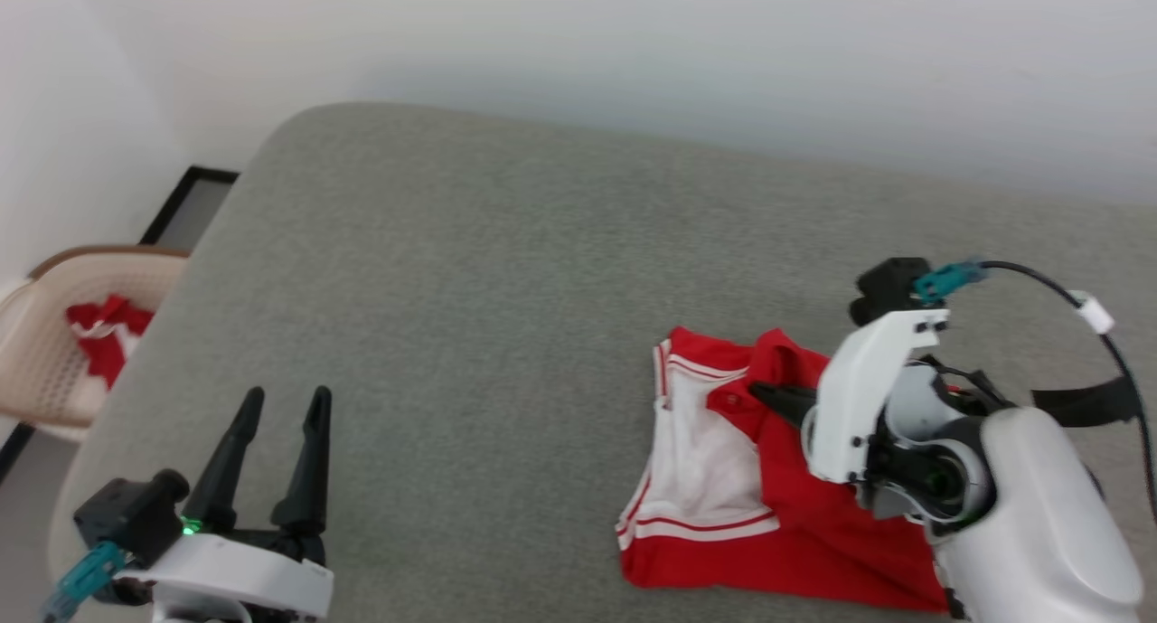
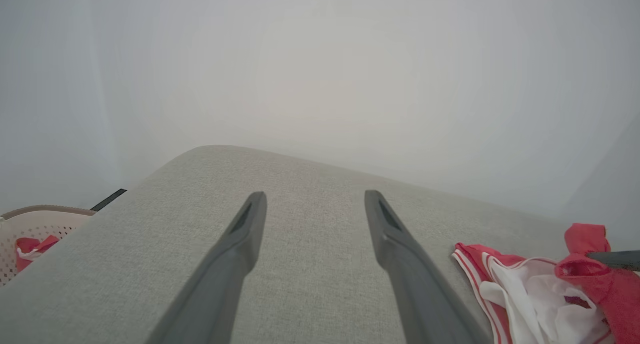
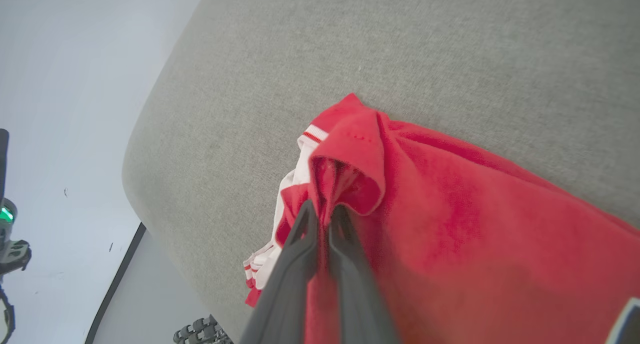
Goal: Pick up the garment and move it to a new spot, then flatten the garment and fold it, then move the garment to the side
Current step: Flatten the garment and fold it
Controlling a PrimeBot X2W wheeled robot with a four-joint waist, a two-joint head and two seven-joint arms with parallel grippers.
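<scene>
Off the left edge of the grey upholstered surface [image 1: 497, 270]: pale perforated basket [image 1: 36, 370], on the floor side. It holds a crumpled red-and-white cloth [image 1: 108, 334]; what kind of item it is cannot be told.

Near left corner: left hand [image 1: 286, 395] above bare fabric, fingers spread wide, nothing between them. Fingers point toward the far edge. A green light shows at its base.

Near edge, right of centre: the garment [image 1: 813, 514] lies folded into a compact block, red body uppermost toward the right, a white sleeve with red-and-white striped trim facing left. It is well apart from the left hand, with bare surface between them.

Right side: right hand [image 3: 324, 207] reaches in from the right, fingers pressed together and pinching a raised fold of red cloth at the far part of the garment, next to the white sleeve. The fold stands up off the pile around the fingertips; the red layer next to it slopes up to the fingers, and only the lower part of the garment rests on the surface.
</scene>
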